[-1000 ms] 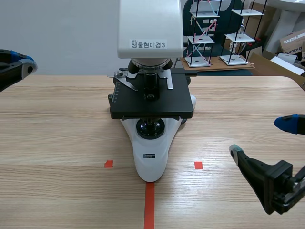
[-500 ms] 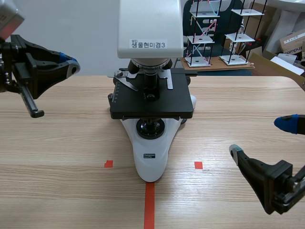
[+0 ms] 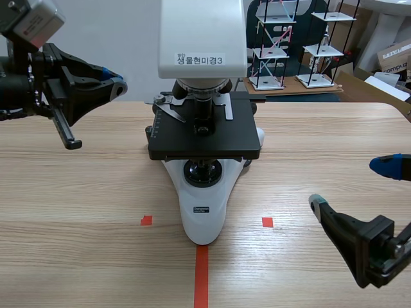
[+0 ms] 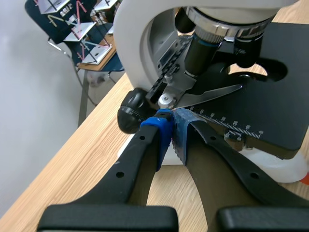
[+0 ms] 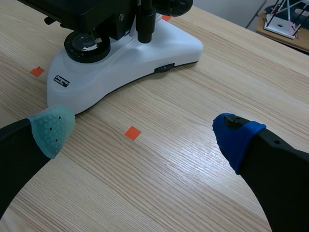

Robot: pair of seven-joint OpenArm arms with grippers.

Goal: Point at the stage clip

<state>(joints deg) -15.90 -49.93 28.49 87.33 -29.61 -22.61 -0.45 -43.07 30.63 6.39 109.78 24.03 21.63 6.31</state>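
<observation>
The stage clip (image 3: 168, 109) is the thin silver blade on the back left part of the microscope's black stage (image 3: 205, 138), just beside the objective lenses (image 3: 202, 90). A second silver clip (image 3: 228, 110) sits on the other side of the lenses. In the left wrist view the stage clip (image 4: 212, 94) runs from its round pivot screw out over the stage toward the hole under the lenses, right above the white ruler marks along the stage edge.

The left jaws are closed with nothing between them, the two blue pads (image 4: 161, 130) pressed together. From the wrist camera the tips sit right at the pivot end of the clip, though I can't tell if they actually touch it. In the scene view the left arm (image 3: 58, 90) is held up above the desk (image 3: 77, 192), its tips aimed at the microscope (image 3: 202, 192) and a bit apart from it.

The right jaws are wide open and holding nothing, with the greenish pad (image 5: 52, 126) and the blue pad (image 5: 236, 137) far apart. They sit well above the desk, off to the right of the microscope's white base and well apart from it.
</observation>
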